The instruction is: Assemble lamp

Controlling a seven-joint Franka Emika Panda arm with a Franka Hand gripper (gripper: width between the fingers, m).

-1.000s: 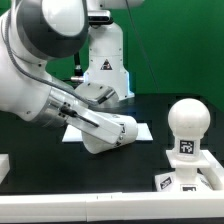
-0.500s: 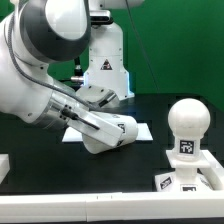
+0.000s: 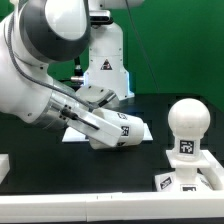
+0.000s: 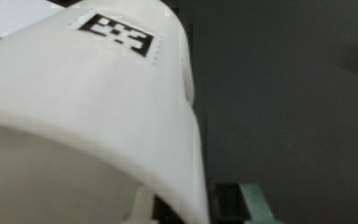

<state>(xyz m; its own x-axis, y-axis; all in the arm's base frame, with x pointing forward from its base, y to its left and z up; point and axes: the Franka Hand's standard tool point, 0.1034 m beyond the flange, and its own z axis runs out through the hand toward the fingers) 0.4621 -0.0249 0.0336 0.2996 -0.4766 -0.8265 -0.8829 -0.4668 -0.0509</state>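
The gripper (image 4: 197,205) looks closed on the shade (image 3: 120,131), holding it tilted low over the bench (image 3: 160,105) by the marker board (image 3: 72,134). The bulb (image 3: 186,118) stands well apart on the base (image 3: 186,172). The shade should be levelled, centred above the bulb, then lowered straight and slowly so nothing tips.

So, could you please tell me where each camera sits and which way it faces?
Exterior view: off the arm, looking slightly down across the black table at the shade; bulb and base on the exterior view's right; the arm fills its left, end effector at the shade.
Wrist view: on the wrist, facing the shade close up; both gripper fingertips show.
Shared: the shade, its tag, the table.
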